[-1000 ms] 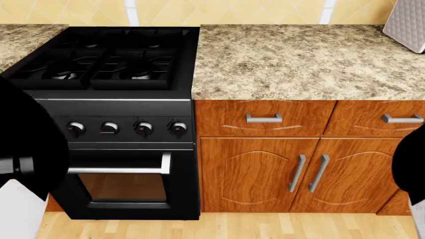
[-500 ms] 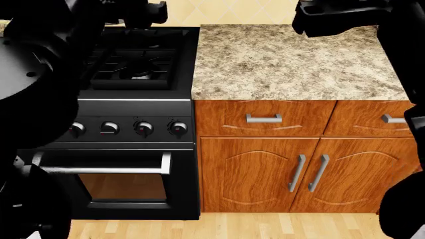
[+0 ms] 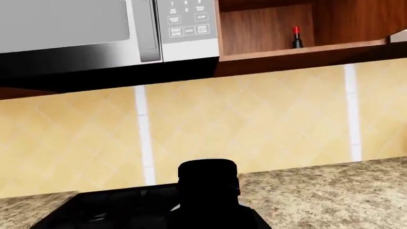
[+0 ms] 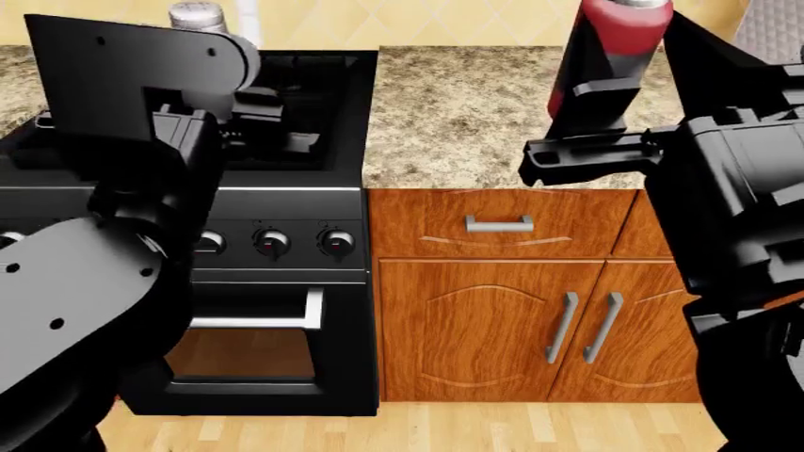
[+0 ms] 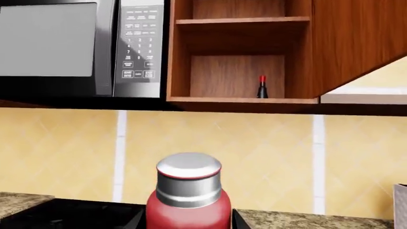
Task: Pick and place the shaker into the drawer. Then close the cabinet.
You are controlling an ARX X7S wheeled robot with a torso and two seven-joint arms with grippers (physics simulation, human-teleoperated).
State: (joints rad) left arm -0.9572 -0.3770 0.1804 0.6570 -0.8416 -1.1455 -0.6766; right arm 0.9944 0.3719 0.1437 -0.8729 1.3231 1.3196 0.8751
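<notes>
Checking hazards first. The cabinet (image 4: pixel 503 320) filled the lower head view, and the drawer (image 4: pixel 553 231) under the granite top (image 4: pixel 465 113) looked shut flush, its bar handle untouched. Judgement: with no opening showing, the shaker had nowhere to go. Pulling that handle needs a free hand, and neither hand was free.

The stove (image 4: pixel 277 282) stood just beside the cabinet. A wide swing of the left arm could knock its knobs or grates.

The right gripper (image 4: pixel 603 94) was pinched around the lower body of a red bottle with a silver cap held upright above the counter. The grip sat low on a tall body, so a quick descent might tip it or let it slip.

Hidden or unclear:
- The drawer's interior was not visible.
- The arms blocked much of the stove and the right cabinet doors.
- The left gripper (image 4: pixel 151 85) was closed around something. A dark cylinder (image 3: pixel 207 191) stood low in its wrist view, and a grey cap (image 4: pixel 199 14) showed above it in the head view, identity uncertain.
- A small red-topped bottle (image 5: pixel 262 87) on the upper shelf was too small to identify.
</notes>
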